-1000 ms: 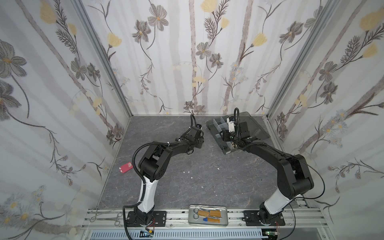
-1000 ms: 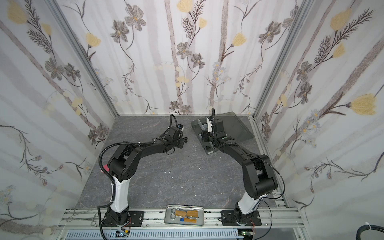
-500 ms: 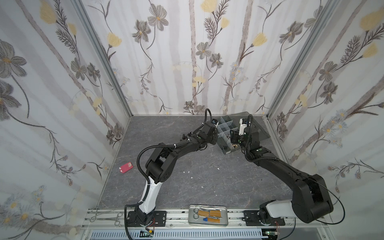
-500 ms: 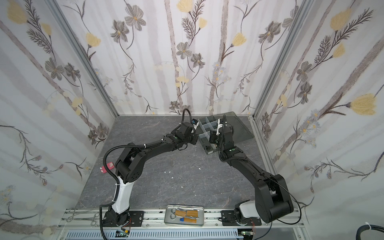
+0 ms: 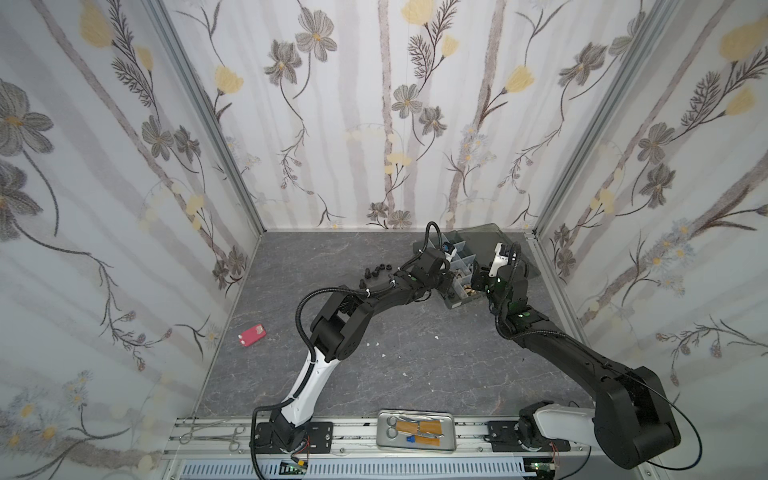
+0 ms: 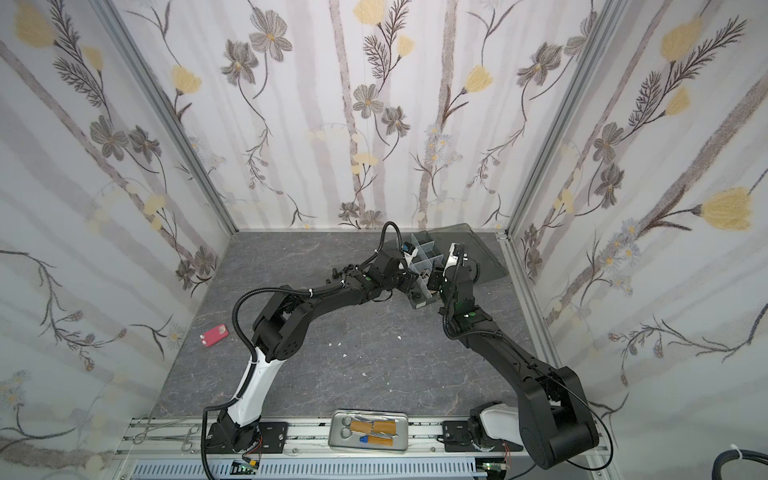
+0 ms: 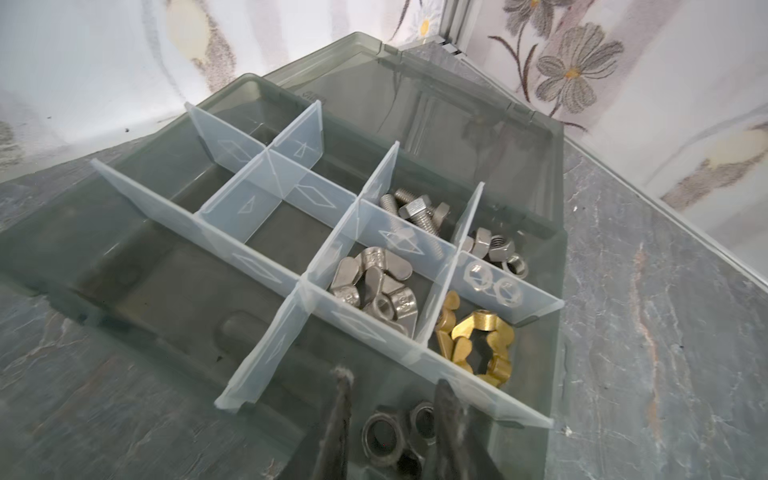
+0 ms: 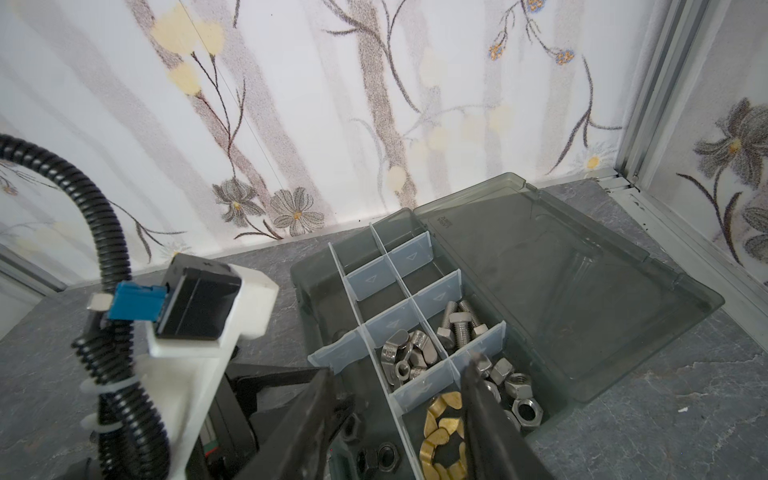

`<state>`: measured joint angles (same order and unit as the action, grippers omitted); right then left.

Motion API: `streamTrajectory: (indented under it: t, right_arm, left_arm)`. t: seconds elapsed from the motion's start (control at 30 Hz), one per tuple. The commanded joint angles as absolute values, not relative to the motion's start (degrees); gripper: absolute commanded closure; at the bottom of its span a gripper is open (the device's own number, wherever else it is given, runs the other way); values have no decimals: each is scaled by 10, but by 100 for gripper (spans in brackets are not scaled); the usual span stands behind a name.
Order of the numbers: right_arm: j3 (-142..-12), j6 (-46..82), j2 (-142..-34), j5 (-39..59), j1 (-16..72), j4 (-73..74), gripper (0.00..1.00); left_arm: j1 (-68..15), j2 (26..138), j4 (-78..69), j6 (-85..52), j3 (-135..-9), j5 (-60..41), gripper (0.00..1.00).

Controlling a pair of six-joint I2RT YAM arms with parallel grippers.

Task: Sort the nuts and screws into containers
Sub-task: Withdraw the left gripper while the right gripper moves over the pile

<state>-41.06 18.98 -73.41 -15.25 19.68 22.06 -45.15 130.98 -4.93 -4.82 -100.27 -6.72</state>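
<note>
The dark grey organizer box (image 5: 484, 249) (image 6: 432, 243) lies open at the back right, its containers split by pale dividers. The cells hold silver bolts (image 7: 419, 212), hex nuts (image 7: 494, 249), silver wing nuts (image 7: 374, 282), brass wing nuts (image 7: 478, 336) and dark nuts (image 7: 386, 436). My left gripper (image 7: 392, 380) (image 5: 446, 286) hangs over the dark nuts' cell, jaws apart, gripping nothing. My right gripper (image 8: 399, 363) (image 5: 478, 282) stands half open above the brass wing nuts (image 8: 444, 424), empty. Several black screws (image 5: 376, 270) (image 6: 347, 272) lie on the table left of the box.
A red item (image 5: 252, 334) lies near the left wall. A silver tray with scissors (image 5: 415, 430) and forceps (image 5: 212, 432) sit on the front rail. White specks (image 5: 376, 344) dot the grey table. The box's lid (image 8: 582, 291) rests open near the back right corner.
My left arm swung right from the table to the box's near cell, and its jaws parted a little. The right arm dropped its elbow; its gripper stayed over the box.
</note>
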Motion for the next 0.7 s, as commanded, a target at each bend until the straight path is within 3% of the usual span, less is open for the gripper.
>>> streamTrajectory:
  t: [0.0, 0.03, 0.13, 0.33, 0.5, 0.67]
  right_arm:
    - [-418, 197, -740, -141, 197, 244, 51]
    - [-418, 197, -741, -137, 196, 245, 51]
    - [-421, 194, -745, -116, 197, 248, 50]
    - [-493, 164, -828, 34, 199, 194, 50]
    - [-522, 189, -906, 74, 222, 219, 51]
    - [-650, 159, -1034, 44, 284, 111, 52]
  left_arm:
    - [-450, 1312, -80, -57, -1007, -86, 56]
    - [-450, 1310, -76, -57, -1006, -84, 51]
    - [-448, 1265, -89, -55, -962, -57, 49]
    - [-399, 1066, -358, -98, -661, -46, 38]
    - [-335, 999, -431, -139, -530, -29, 38]
    - [-287, 969, -438, -175, -468, -28, 37]
